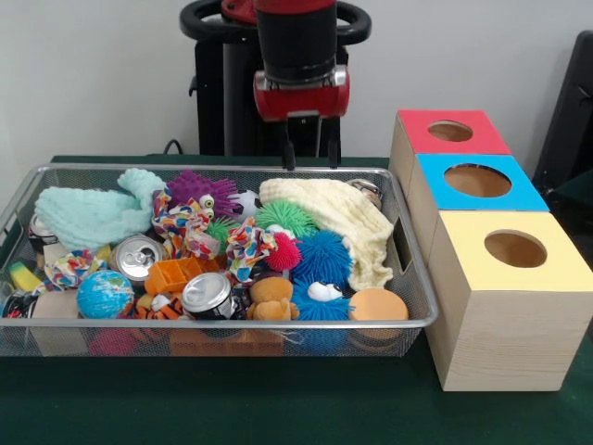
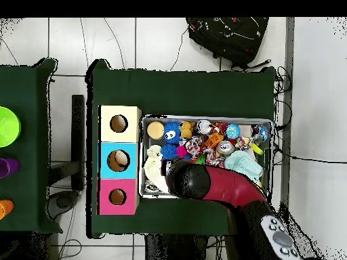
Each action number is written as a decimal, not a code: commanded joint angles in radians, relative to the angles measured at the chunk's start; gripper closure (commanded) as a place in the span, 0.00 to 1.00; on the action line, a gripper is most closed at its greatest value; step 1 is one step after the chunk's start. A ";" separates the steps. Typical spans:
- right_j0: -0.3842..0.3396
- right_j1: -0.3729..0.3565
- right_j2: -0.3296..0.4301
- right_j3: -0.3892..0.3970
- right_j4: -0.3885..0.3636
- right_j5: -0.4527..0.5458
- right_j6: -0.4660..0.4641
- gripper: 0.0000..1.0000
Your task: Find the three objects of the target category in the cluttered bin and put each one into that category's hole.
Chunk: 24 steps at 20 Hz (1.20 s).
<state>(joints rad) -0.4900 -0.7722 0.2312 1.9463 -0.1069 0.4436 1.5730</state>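
Note:
The silver wire-mesh bin (image 1: 232, 324) sits on the green table, full of toys; it also shows in the overhead view (image 2: 268, 123). Three knotted rope toys show in it: one beside the purple plush (image 1: 181, 219), one in the middle (image 1: 248, 245), one at the left (image 1: 70, 269). The yellow-topped cube (image 1: 482, 306) stands right of the bin with its round hole (image 1: 515, 248) open; the overhead view shows it (image 2: 120, 124) too. My gripper (image 1: 310, 153) hangs open and empty above the bin's far rim. In the overhead view my arm (image 2: 210, 183) hides it.
A blue-topped cube (image 1: 435, 176) and a red-topped cube (image 1: 412, 125) stand behind the yellow one. The bin also holds a cream cloth (image 1: 334, 218), a mint cloth (image 1: 93, 215), spiky balls (image 1: 322, 255), cans (image 1: 208, 295), a globe ball (image 1: 105, 295) and a purple plush (image 1: 199, 190).

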 commanded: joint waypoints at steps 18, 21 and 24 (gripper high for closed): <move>-0.118 0.220 0.183 -0.565 -0.256 0.490 -0.304 0.00; -0.158 0.241 0.202 -0.516 -0.313 0.419 -0.339 0.00; -0.189 0.248 0.217 -0.444 -0.380 0.319 -0.344 0.00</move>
<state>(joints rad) -0.6134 -0.6002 0.3662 1.4638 -0.3255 0.8580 1.5619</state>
